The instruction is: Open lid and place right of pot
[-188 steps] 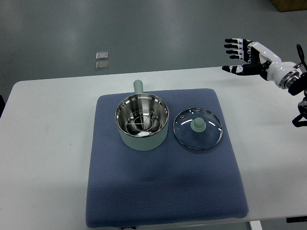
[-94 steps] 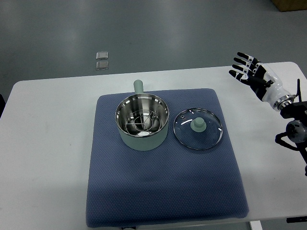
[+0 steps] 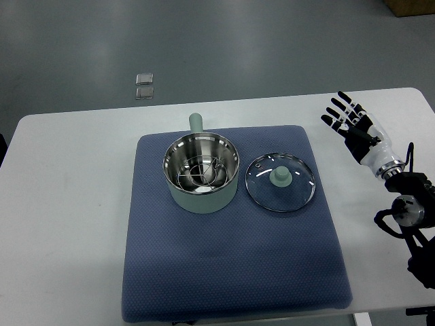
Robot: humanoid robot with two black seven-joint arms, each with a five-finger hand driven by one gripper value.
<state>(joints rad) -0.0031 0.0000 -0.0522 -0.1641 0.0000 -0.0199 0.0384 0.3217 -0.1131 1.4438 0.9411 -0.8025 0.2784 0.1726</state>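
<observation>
The round glass lid with green knob (image 3: pixel 281 182) lies flat just right of the pale green steel-lined pot (image 3: pixel 201 172) — placement looks complete. Right hand (image 3: pixel 353 125), fingers spread, holds nothing. Risk: an inward arm swing could nudge the lid.

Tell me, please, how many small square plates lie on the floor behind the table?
2. One floor plate lies farther from the table; the other floor plate sits just in front of it, closer to the table edge. Both fully visible.
</observation>
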